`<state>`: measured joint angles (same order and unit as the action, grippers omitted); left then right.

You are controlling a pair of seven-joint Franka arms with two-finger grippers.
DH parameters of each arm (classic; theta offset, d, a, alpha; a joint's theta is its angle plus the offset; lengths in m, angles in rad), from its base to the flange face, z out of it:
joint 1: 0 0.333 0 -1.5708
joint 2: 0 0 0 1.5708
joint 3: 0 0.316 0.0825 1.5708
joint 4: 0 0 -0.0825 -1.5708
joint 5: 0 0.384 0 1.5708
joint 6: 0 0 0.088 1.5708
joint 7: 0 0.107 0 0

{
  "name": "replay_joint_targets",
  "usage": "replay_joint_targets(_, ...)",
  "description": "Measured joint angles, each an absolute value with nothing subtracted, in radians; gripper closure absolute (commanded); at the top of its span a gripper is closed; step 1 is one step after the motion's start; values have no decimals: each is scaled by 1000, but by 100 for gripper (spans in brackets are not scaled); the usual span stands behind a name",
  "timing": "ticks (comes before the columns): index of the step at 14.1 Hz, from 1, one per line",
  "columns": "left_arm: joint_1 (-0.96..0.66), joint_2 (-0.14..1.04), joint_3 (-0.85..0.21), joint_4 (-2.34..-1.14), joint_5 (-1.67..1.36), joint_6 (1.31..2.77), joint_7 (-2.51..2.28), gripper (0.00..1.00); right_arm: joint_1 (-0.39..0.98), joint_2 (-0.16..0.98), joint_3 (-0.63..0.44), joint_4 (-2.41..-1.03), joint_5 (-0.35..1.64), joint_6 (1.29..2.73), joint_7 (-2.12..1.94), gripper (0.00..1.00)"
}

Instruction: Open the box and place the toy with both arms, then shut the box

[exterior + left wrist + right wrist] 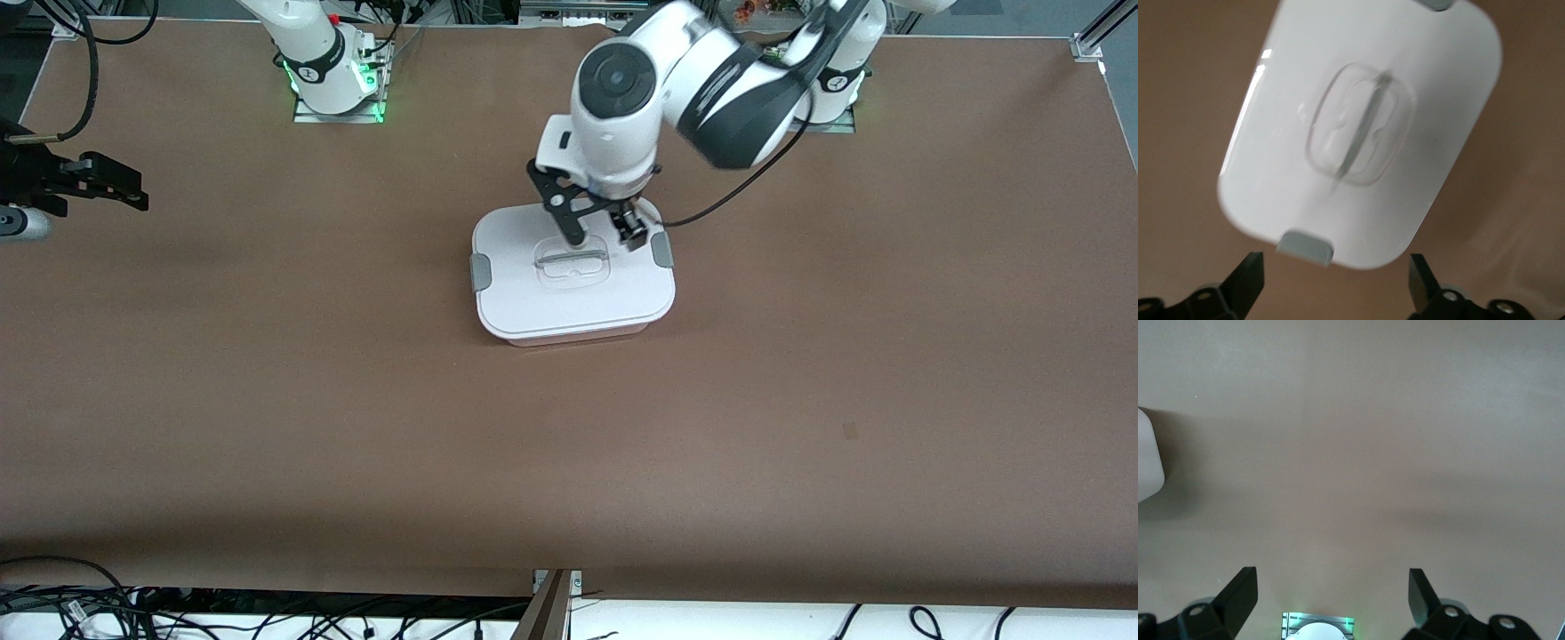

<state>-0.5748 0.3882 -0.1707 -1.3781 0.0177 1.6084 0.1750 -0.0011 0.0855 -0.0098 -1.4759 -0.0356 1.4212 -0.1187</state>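
Presently the box (573, 276) sits mid-table with its white lid (1365, 127) on and both grey clips (480, 271) down; the toy is not in view. The left gripper (605, 229) hangs over the lid edge farthest from the front camera, fingers spread wide and empty. The right gripper (116, 191) waits over the right arm's end of the table, also wide and empty. Judged next: draw the left gripper away from the closed box, and leave the lid untouched so it does not shift
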Motion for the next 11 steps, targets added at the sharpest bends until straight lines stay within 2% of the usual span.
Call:
replay_joint_targets(3, -538, 290, -73, -1358, 59, 1488, 111, 0, -1, 86, -10, -1476, -36, 1421, -119, 0)
replay_joint_targets(6, -433, 199, -1, -1328, 62, 1411, -14, 0, -1, 87, -10, -1476, -36, 1421, -119, 0)
replay_joint_targets(8, -354, 168, 10, -1329, 65, 1405, -88, 0, -1, 88, -10, -1476, -36, 1422, -119, 0)
replay_joint_targets(11, -318, 168, 93, -1343, 61, 1451, -115, 0, -1, 88, -9, -1476, -36, 1422, -119, 0)
